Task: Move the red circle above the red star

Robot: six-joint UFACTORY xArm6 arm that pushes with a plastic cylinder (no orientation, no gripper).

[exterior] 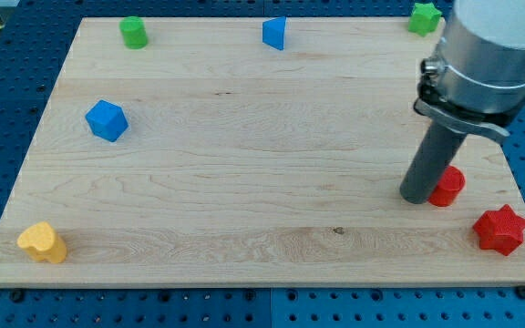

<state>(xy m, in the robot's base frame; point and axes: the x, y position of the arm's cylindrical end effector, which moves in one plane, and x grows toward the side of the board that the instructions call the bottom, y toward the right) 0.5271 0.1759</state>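
Camera view shows my tip [418, 196], a bare rod gripping nothing, touching the red circle [447, 186] from the view's left, still needing a rightward nudge above the red star [500, 229].

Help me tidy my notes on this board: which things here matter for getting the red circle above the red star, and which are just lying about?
For the job:
red circle, partly hidden behind the rod
red star
my tip, touching the circle's left side in the view

Lying about:
green cylinder
blue wedge
green star
blue block
yellow block
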